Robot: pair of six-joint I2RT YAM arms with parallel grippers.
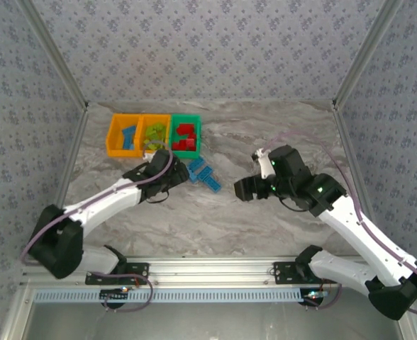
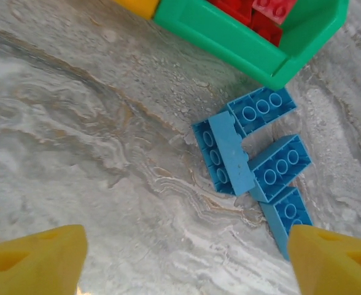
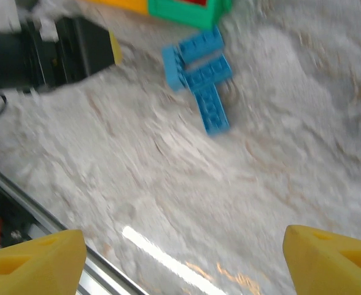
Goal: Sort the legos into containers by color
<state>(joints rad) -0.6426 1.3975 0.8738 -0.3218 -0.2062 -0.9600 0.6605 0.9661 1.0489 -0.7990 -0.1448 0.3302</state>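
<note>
Two robot arms reach over a grey marbled table (image 1: pixel 279 134), both grippers spread open and empty, with blue legos loose beside the containers.

The left arm (image 1: pixel 102 205) stretches toward the far left, where the three joined containers (image 1: pixel 154 119) sit in a row. The right arm (image 1: pixel 350 219) hangs over the middle right, well apart from them. The left orange bin (image 1: pixel 111 136) holds blue bricks, the middle orange bin (image 1: pixel 143 122) lime green ones, and the green bin (image 1: pixel 186 117) red ones. About four loose blue legos (image 2: pixel 254 160) lie clustered and touching on the table just beside the green bin's near corner. The left gripper (image 2: pixel 186 264) hovers near them, yellow fingertips (image 2: pixel 39 258) wide apart; the right gripper (image 3: pixel 180 264) is likewise released.
</note>
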